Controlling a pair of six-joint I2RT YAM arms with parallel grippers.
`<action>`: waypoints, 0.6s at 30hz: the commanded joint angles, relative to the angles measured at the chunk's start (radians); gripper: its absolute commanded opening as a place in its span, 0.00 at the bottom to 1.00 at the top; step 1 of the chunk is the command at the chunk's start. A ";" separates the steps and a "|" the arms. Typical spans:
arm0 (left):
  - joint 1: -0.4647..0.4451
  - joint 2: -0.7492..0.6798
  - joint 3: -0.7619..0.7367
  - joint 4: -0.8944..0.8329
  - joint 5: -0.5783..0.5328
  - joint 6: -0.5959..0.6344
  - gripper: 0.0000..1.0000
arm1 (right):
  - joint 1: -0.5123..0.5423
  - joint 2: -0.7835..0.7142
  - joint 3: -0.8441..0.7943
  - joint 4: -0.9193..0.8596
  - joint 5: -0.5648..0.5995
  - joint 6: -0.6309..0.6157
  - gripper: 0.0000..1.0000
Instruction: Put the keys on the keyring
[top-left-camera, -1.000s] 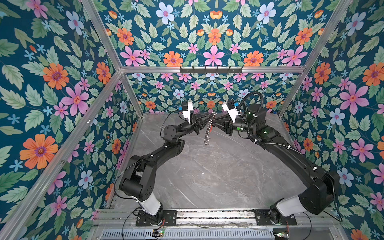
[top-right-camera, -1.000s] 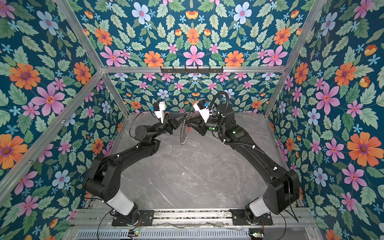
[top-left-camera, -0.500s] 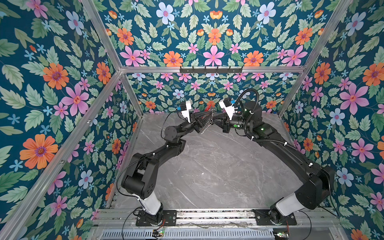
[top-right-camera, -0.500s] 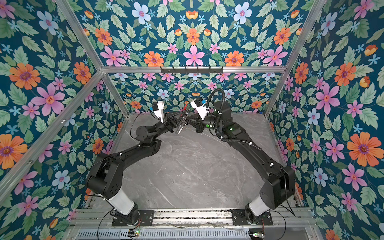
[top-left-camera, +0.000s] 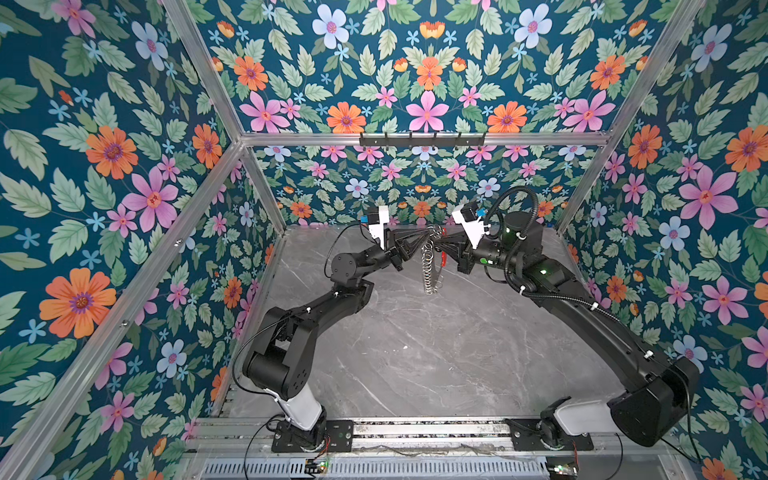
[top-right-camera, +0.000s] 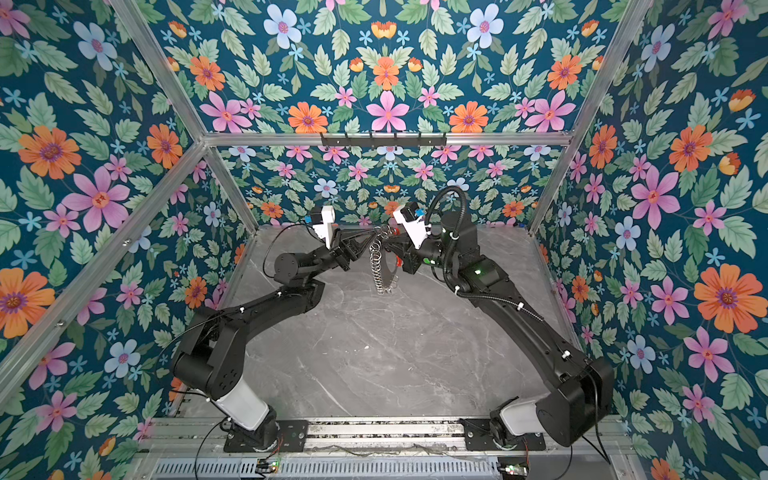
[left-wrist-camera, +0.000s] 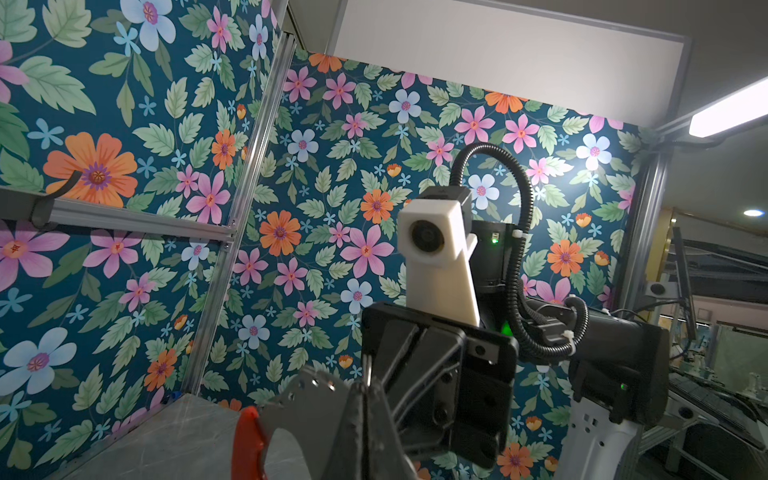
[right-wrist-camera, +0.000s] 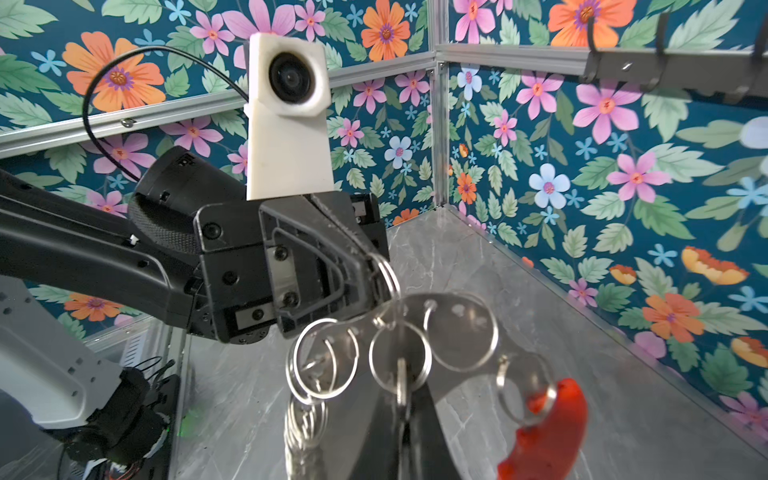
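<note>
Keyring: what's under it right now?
The keyring hangs from the shut jaws of the left gripper and right gripper. Below it only bare grey table shows. Its dangling loops hang well clear of the table, so they do not touch down.

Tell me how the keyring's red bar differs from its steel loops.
The red bar is one solid, curved piece; the steel loops are many thin, open rings. The red bar is bright red; the steel loops are shiny silver. Both hang on the keyring, held off the table.
</note>
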 joint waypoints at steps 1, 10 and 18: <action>0.003 -0.006 0.000 0.026 0.005 0.015 0.00 | -0.005 -0.022 -0.004 -0.025 0.040 -0.046 0.00; 0.003 -0.005 0.005 0.019 0.010 0.014 0.00 | -0.010 -0.026 0.027 -0.052 0.046 -0.069 0.00; 0.002 -0.003 0.005 0.016 0.010 0.017 0.00 | -0.009 -0.014 0.009 -0.045 0.037 -0.062 0.00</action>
